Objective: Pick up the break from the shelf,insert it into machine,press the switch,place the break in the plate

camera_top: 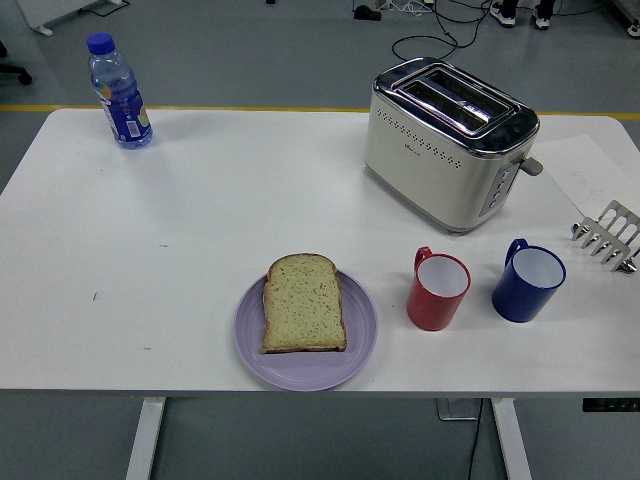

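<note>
**Toast on the plate, robot hands out of shot**

A slice of pale brown bread (305,303) lay flat on a round lilac plate (360,345) near the front edge of the white table (230,200), its back end reaching over the plate's far rim. Behind and to the right stood a cream and chrome two-slot toaster (447,143), both slots empty as far as the head view showed, its side lever (533,165) near the top of its travel. A small metal toast rack (609,234), also empty, sat at the table's right edge. Between plate and rack stood a red mug (438,290) and a blue mug (527,281), close together but apart. A clear plastic water bottle with a blue cap and label (120,92) stood at the far left corner. Neither robot hand appeared in the picture, so the state of their fingers could not be told. Judged from the layout, the task looked finished: bread off the rack, out of the machine and resting in the plate, with nothing evidently left to do
</note>
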